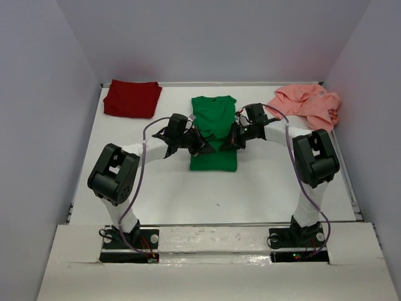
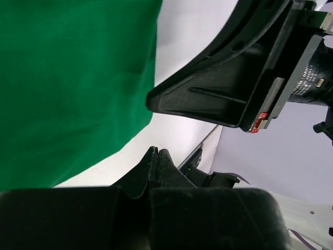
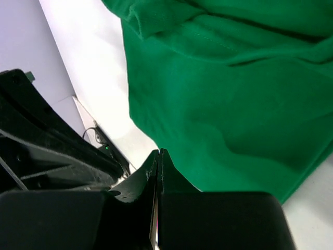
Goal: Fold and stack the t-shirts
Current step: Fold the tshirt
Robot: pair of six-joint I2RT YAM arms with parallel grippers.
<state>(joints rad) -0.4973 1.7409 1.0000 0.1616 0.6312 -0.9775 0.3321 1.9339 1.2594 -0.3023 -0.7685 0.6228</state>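
Now working on the green t-shirt, lying long and narrow in the middle of the table, looking already folded in at the sides. Holding the left and right grippers close together above its middle, both with fingers pressed tight together and pinching no cloth. Leaving the dark red t-shirt folded in the far left corner and the salmon pink t-shirt crumpled in the far right corner. Probably getting ready for the next fold. Needing to spread the fingers first, then grabbing the near hem on both sides and bringing it up toward the collar.
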